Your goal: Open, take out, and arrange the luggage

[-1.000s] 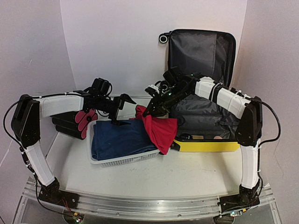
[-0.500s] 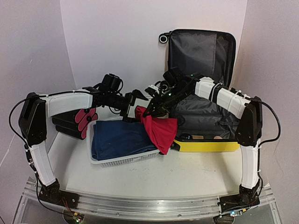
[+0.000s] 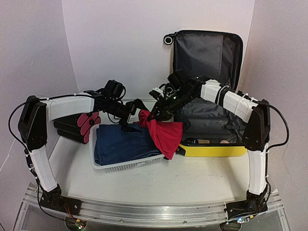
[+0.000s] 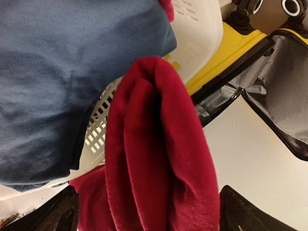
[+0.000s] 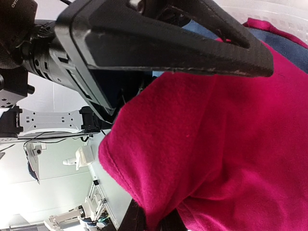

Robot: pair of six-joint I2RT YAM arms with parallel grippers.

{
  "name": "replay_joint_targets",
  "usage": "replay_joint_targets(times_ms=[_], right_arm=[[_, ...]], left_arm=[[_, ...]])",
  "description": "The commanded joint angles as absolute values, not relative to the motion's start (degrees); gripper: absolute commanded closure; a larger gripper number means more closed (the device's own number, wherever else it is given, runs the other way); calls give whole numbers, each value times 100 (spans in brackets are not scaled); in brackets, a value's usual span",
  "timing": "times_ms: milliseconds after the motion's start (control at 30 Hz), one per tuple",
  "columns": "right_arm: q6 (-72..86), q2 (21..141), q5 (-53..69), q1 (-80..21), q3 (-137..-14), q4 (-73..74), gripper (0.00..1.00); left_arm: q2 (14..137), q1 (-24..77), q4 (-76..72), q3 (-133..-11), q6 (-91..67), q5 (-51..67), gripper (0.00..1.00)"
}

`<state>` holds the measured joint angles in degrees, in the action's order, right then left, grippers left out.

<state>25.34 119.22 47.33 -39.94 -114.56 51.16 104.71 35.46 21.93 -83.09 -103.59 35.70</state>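
The luggage (image 3: 211, 150) is a yellow hard-shell suitcase lying open at the back right, its dark-lined lid (image 3: 207, 53) standing upright. A red cloth (image 3: 166, 134) hangs over the basket's right edge, and my right gripper (image 3: 155, 115) is shut on its upper part. In the right wrist view the red cloth (image 5: 231, 134) fills the middle and right of the frame, pinched at my right gripper (image 5: 153, 219). My left gripper (image 3: 137, 108) is open at the cloth's top left corner. In the left wrist view the red cloth (image 4: 154, 159) hangs between the wide jaws of my left gripper (image 4: 151, 211), beside the luggage (image 4: 231, 53).
A white mesh basket (image 3: 127, 164) holds a folded blue garment (image 3: 122, 142) left of the suitcase. A black case with pink round ends (image 3: 77, 127) lies at the far left. The table's front strip (image 3: 192, 183) is bare. The two arms nearly meet above the basket.
My left gripper has moved right and slightly down, and its open jaws now flank the red cloth's upper corner. The right arm and the cloth have stayed put.
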Motion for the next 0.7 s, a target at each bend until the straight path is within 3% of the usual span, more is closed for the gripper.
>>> replay_joint_targets(times_ms=[0, 333, 500, 667], right_arm=[[2426, 11696, 4764, -4026, -11534, 4895, 100], [2381, 11733, 4725, -4031, -11566, 4949, 100], [2307, 11708, 4638, -4031, -11536, 4982, 100], [2264, 11707, 4603, -4034, -11555, 5025, 100]], left_arm=[[10351, 3574, 1843, -8632, -10389, 3978, 0], [10468, 3731, 1280, -8637, -10842, 3886, 14], [10408, 3783, 1225, -8522, -10829, 3839, 36], [10205, 3695, 1219, -8448, -10145, 3546, 65]])
